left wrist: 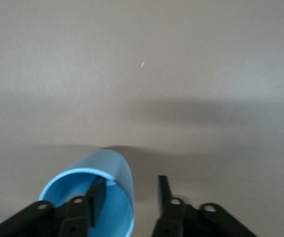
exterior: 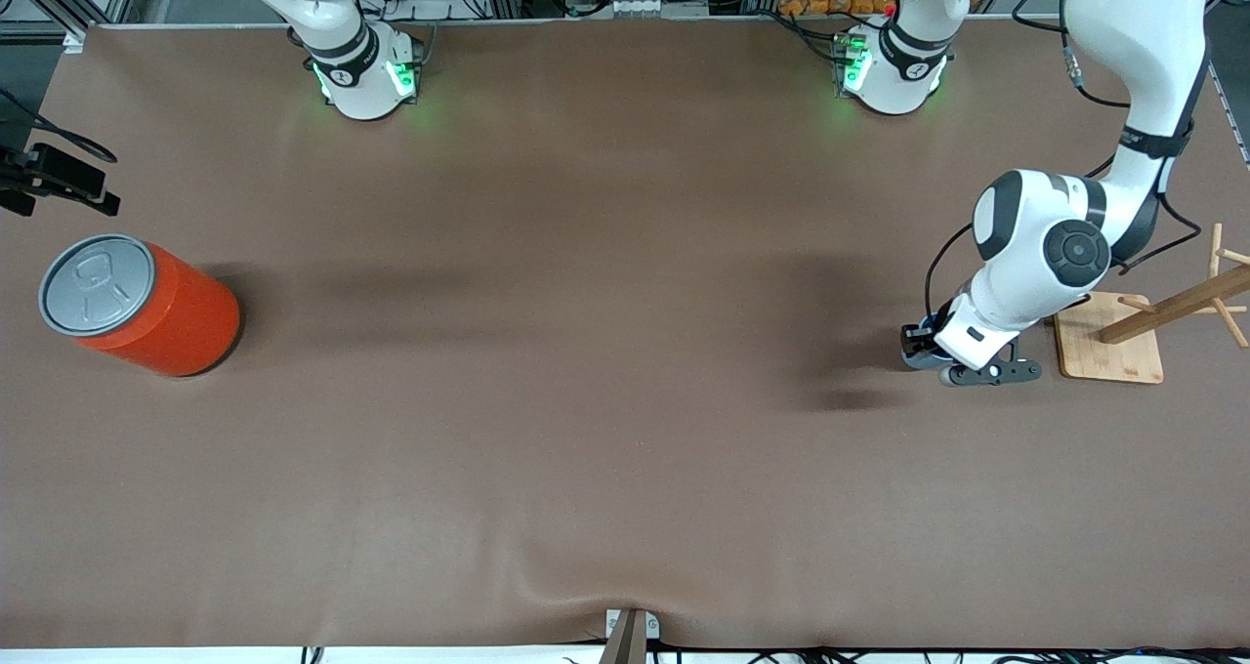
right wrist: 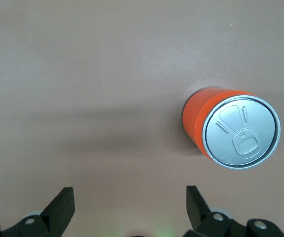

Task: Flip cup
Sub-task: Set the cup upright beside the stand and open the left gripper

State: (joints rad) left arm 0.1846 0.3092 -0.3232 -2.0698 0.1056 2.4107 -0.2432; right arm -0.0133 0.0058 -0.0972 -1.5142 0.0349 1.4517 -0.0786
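The light blue cup (left wrist: 113, 167) lies low over the brown table with its open mouth toward my left gripper (left wrist: 130, 180). That gripper is open. One finger (left wrist: 96, 193) is inside the cup's mouth and the other finger (left wrist: 163, 191) is outside it, with a gap to the wall. In the front view my left gripper (exterior: 920, 348) is low at the table beside the wooden stand, and the cup is almost hidden by it. My right gripper (right wrist: 129, 195) is open and empty, high over the table; its fingers show at the left edge of the front view.
A large orange can (exterior: 146, 305) with a grey lid stands at the right arm's end of the table; it also shows in the right wrist view (right wrist: 233, 127). A wooden stand on a square base (exterior: 1113, 344) is at the left arm's end.
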